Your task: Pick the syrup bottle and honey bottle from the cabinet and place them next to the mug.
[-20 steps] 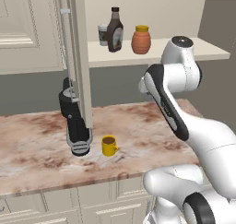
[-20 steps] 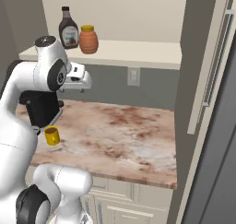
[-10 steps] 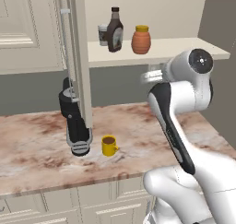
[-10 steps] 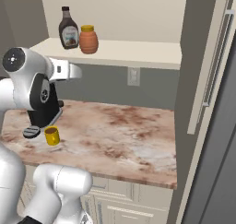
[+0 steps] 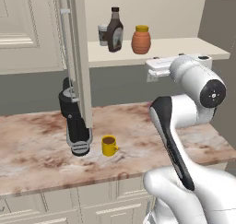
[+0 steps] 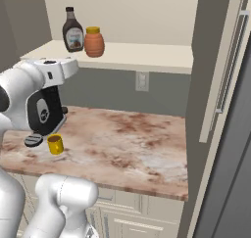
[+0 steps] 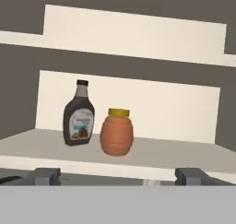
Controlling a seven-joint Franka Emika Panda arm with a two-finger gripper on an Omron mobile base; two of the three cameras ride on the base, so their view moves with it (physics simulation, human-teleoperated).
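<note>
The cabinet (image 5: 41, 29) stands with its door swung out edge-on, baring the pale shelf (image 5: 184, 48) that carries both bottles; under it runs the marbled bench (image 5: 41, 144), bearing a black coffee machine (image 5: 73, 121) and, just beside that machine's foot, the yellow mug (image 5: 109, 146). The white arm (image 5: 193, 85) is raised in front of the shelf edge, its hand turned toward the open cabinet. On the shelf the dark syrup bottle (image 7: 79, 115) and the squat honey bottle (image 7: 117, 132) stand upright and close together, the syrup to the left of the honey as the hand sees them, with a small white-lidded paper cup (image 5: 103, 34) tucked behind the syrup. The gripper (image 7: 117, 176) is spread wide with nothing between its fingers (image 7: 46, 176), sitting a little below shelf level and well short of either bottle. I judge this to be the approach for the first pick: neither bottle has left the shelf. The next move likely calls for lifting the hand to bottle height, settling on one bottle, and reaching in squarely enough that the neighbour is not knocked over.
</note>
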